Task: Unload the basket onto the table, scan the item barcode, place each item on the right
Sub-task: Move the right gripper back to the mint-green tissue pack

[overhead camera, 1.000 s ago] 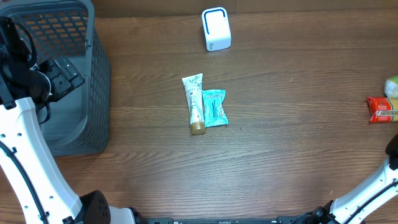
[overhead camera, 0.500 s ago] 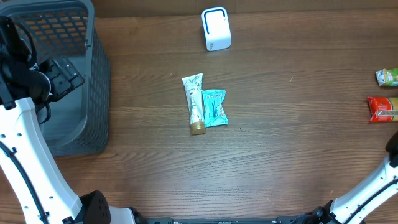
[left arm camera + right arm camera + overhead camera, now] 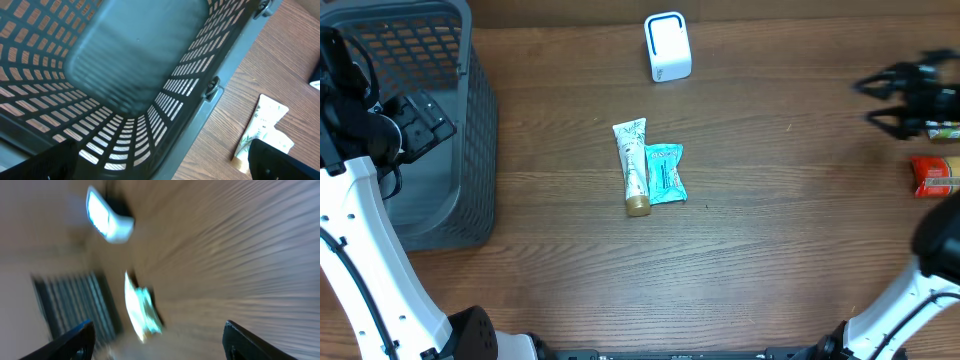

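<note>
Wooden counter bears tube touching packet; left jaws spread above basket; right jaws spread, empty.

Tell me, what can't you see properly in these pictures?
- Barcodes on the tube and teal packet: too small in the overhead view.
- Right wrist view: all smeared by blur; the scanner is just a white blob.
- Red packet: cut off by the overhead view's right edge.
- Green item: mostly hidden behind the right gripper.
</note>
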You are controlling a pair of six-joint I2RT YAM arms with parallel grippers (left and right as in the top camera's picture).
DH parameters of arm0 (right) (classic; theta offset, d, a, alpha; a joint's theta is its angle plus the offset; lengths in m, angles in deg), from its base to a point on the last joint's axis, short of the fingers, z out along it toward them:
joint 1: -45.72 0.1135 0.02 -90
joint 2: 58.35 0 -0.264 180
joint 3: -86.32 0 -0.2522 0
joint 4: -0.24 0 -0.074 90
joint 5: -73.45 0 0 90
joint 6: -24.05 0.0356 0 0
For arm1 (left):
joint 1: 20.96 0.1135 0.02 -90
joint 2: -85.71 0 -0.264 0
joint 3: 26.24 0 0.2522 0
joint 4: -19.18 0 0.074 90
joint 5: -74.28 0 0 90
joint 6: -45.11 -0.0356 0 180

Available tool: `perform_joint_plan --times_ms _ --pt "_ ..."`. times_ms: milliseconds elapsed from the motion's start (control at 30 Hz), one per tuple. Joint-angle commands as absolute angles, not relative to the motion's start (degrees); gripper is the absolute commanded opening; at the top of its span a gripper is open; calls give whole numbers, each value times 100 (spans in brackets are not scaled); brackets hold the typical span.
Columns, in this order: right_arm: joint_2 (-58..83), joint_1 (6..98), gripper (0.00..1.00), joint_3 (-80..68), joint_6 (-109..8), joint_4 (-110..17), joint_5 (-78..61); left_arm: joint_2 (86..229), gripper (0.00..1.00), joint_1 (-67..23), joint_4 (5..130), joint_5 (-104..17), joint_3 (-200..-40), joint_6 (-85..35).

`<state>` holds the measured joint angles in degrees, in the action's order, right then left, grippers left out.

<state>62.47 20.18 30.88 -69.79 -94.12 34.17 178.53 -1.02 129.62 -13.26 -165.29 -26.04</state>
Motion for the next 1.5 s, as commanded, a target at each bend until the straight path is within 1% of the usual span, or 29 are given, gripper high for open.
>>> perform_joint_plan --times_ms 0,33,67,200,233,400,500,633,833,900,1000,1033,1067,1100,1133,1167,1267,1333,1467 --pt "6155 3251 87 2774 -7932 -9447 2920 17872 100 -110 12973 -1254 -16567 -2713" --pt "6155 3513 93 2682 -7932 -9410 2778 17872 100 -110 12973 -1256 -16567 -2713" --pt "6157 3786 100 2592 -7932 -9342 2658 17872 100 -110 12973 -1254 -16567 -2713" --pt "6157 4903 100 2166 -7899 -8760 2267 17872 100 -110 12973 -1254 -16567 -2713" --pt "6157 5155 100 2068 -7720 -8570 2131 17872 100 -110 12973 -1256 -16567 -2713" --pt "6157 6042 100 1628 -5845 -7495 1257 17872 100 -110 12973 -1254 -16567 -2713" --pt "6157 6361 100 1364 -5281 -6983 1262 17872 100 -110 12973 -1254 -16567 -2713" --pt "6157 6569 99 1150 -4896 -6907 1270 17872 100 -110 12971 -1254 -16567 -2713" --pt "6157 6875 96 736 -4800 -6417 1303 17872 100 -110 12973 -1254 -16567 -2713" --pt "6157 6943 93 605 -4632 -6207 1301 17872 100 -110 12973 -1256 -16567 -2713" --pt "6157 6984 76 415 -4308 -5851 1294 17872 100 -110 12973 -1254 -16567 -2713" --pt "6157 6984 66 352 -4197 -5714 1290 17872 100 -110 12973 -1256 -16567 -2713" --pt "6157 6982 55 304 -4114 -5617 1277 17872 100 -113 12973 -1254 -16567 -2713" --pt "6157 6982 38 258 -4024 -5534 1246 17872 100 -110 12973 -1256 -16567 -2713" --pt "6157 6982 16 221 -4017 -5515 1063 17872 100 -110 12973 -1254 -16567 -2713" --pt "6157 6982 11 218 -4020 -5539 899 17872 100 -110 12971 -1256 -16567 -2713" --pt "6155 6921 6 229 -4022 -5659 444 17872 100 -110 12973 -1254 -16567 -2713" --pt "6155 6818 4 258 -4046 -5748 446 17872 100 -110 12973 -1254 -16567 -2713" --pt "6155 6418 5 264 -4201 -5943 333 17872 100 -110 12973 -1256 -16567 -2713"
